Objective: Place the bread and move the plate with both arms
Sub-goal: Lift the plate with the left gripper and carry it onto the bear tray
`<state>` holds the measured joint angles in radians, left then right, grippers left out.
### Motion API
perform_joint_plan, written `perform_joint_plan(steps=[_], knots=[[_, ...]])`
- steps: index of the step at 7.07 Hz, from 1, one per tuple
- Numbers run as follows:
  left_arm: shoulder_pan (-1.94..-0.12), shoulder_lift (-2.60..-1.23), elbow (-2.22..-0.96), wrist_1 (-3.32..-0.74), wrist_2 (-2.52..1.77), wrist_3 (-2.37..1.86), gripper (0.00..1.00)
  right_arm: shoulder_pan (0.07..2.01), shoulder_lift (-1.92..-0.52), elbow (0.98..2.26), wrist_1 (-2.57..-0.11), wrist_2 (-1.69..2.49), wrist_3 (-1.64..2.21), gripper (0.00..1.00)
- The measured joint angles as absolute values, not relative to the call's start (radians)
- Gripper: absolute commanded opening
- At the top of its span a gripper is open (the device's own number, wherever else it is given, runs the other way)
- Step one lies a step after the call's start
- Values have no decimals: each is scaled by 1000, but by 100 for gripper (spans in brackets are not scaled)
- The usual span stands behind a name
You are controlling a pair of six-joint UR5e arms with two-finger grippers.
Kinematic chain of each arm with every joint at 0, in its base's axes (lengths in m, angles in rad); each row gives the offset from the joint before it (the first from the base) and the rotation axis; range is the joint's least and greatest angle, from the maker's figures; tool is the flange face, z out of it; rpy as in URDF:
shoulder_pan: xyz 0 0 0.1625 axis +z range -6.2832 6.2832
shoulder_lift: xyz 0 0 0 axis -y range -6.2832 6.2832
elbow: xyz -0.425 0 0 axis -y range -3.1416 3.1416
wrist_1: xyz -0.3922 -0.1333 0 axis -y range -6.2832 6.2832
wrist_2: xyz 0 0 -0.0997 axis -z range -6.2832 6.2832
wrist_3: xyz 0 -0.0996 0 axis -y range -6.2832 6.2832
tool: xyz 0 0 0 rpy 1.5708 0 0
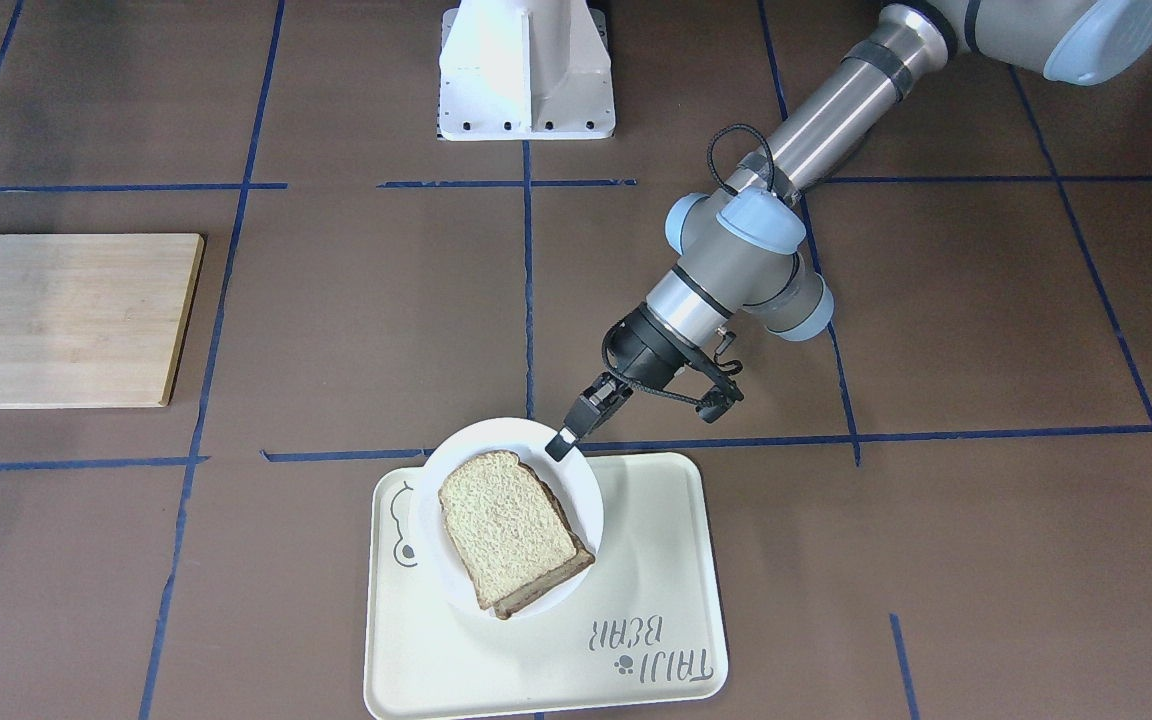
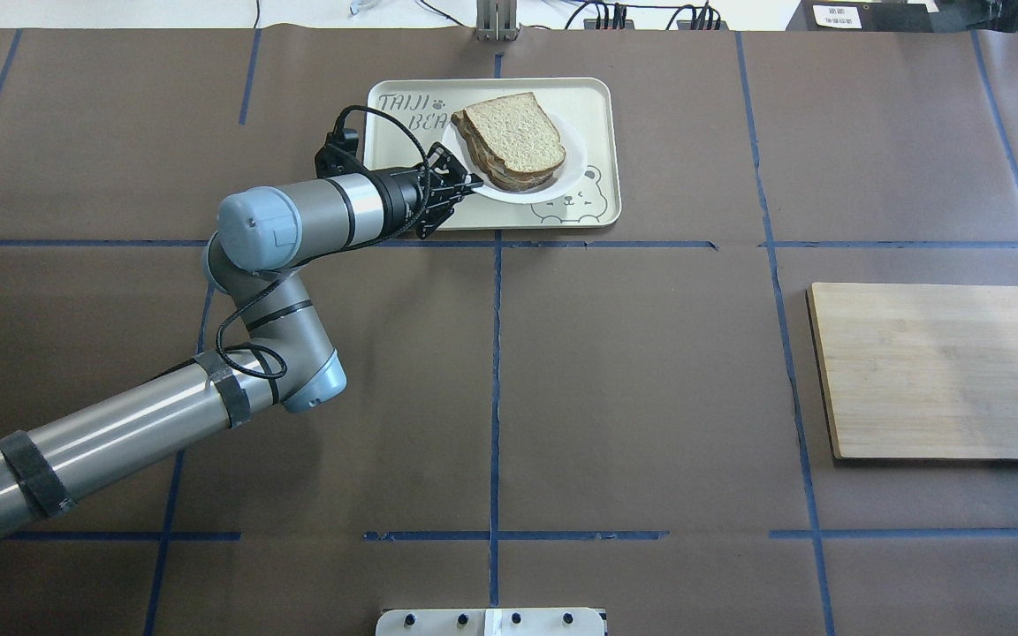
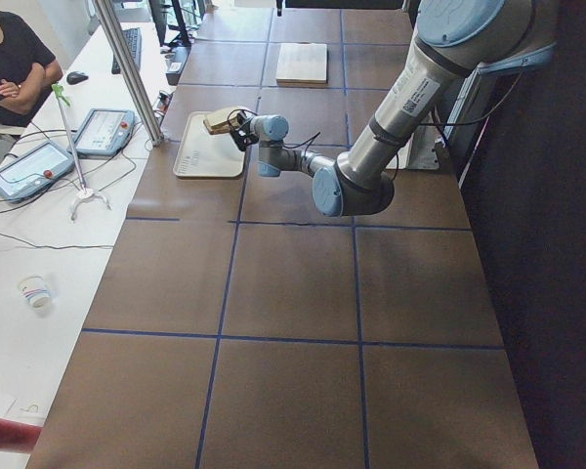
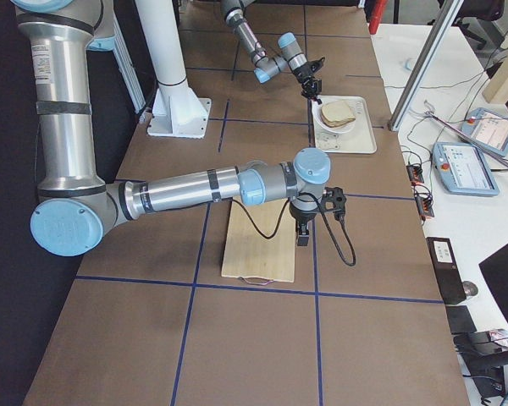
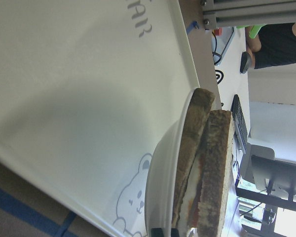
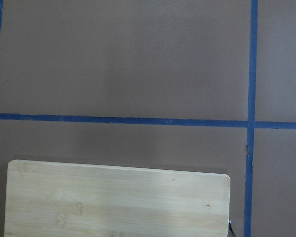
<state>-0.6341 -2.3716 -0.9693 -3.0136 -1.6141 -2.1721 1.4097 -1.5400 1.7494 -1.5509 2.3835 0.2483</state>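
Note:
The brown bread (image 1: pixel 506 525) lies on top of a second slice on the white plate (image 1: pixel 481 440), which sits partly over the cream tray (image 1: pixel 656 540). My left gripper (image 1: pixel 563 440) is shut on the plate's rim at the side nearest the robot. The same grip shows in the overhead view: gripper (image 2: pixel 467 184), plate (image 2: pixel 562 187), bread (image 2: pixel 513 132). The left wrist view shows the plate (image 5: pixel 163 168) edge-on, raised off the tray, with the bread (image 5: pixel 219 163) stacked over a filling. My right gripper (image 4: pixel 305 230) hangs over the wooden board's edge; I cannot tell if it is open.
A wooden cutting board (image 2: pixel 933 371) lies on the robot's right side and also shows in the right wrist view (image 6: pixel 113 202). The white pedestal (image 1: pixel 526 70) stands at the robot's base. The tray (image 2: pixel 593 106) lies at the table's far edge.

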Motion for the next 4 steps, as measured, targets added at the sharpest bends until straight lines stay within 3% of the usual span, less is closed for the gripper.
perform_joint_plan(steps=[3,4], knots=[[-652,-2422,-862,-3010,-1609,-2175,0,1410,-1540,1745,-1551,2383,249,100],[-652,-2434,-835,-3009,-1604,-2175,5,1410,-1540,1744,-1551,2382,248,100]])
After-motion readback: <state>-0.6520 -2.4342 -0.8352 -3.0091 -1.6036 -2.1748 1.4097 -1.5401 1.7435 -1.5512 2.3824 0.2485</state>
